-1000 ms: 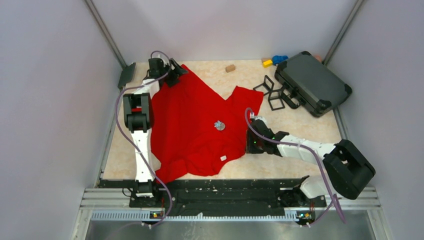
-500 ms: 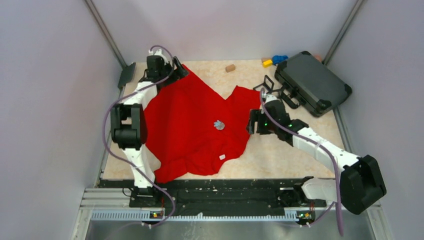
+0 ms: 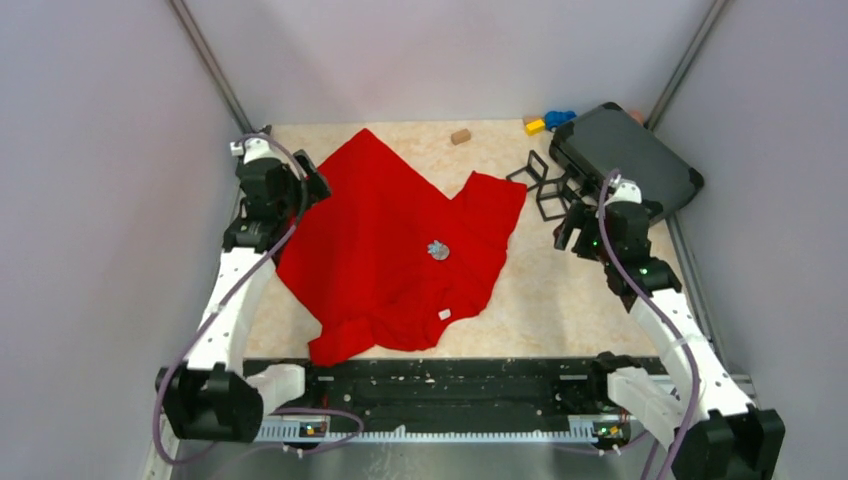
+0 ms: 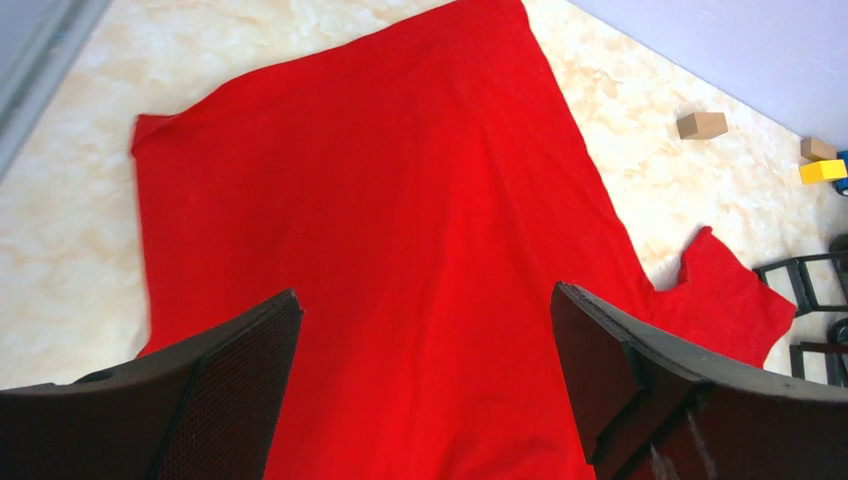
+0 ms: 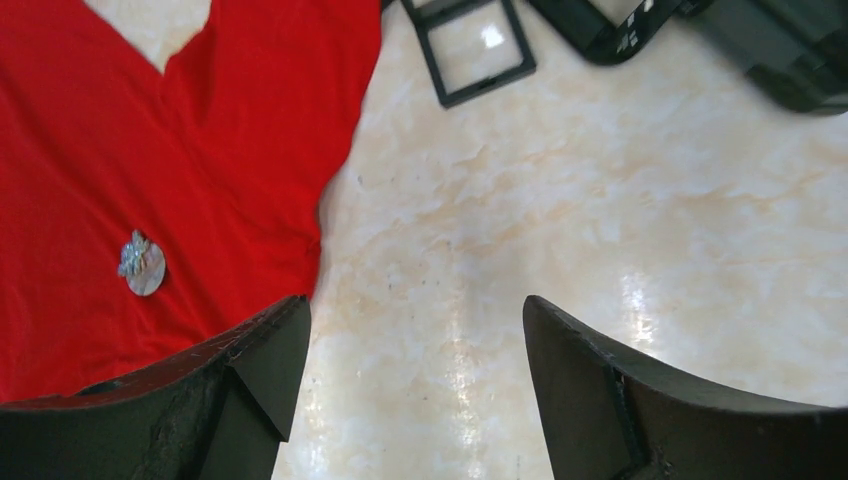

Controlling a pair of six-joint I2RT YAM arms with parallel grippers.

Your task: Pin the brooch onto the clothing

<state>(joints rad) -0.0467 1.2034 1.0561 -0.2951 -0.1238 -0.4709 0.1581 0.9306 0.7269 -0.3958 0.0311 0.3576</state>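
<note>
The red clothing (image 3: pixel 390 240) lies spread flat on the marbled desk (image 3: pixel 560 300), left of centre, with the small silvery brooch (image 3: pixel 438 250) sitting on its middle and a white tag (image 3: pixel 446 315) nearer its front hem. The left fingers (image 4: pixel 220 390) stand wide apart and empty above the clothing's far left part, touching nothing. The right fingers (image 5: pixel 230 390) are likewise released and hold nothing, poised over bare desk just beside the clothing's right edge, near the black frames (image 3: pixel 545 190) and the dark case (image 3: pixel 625 160).
</note>
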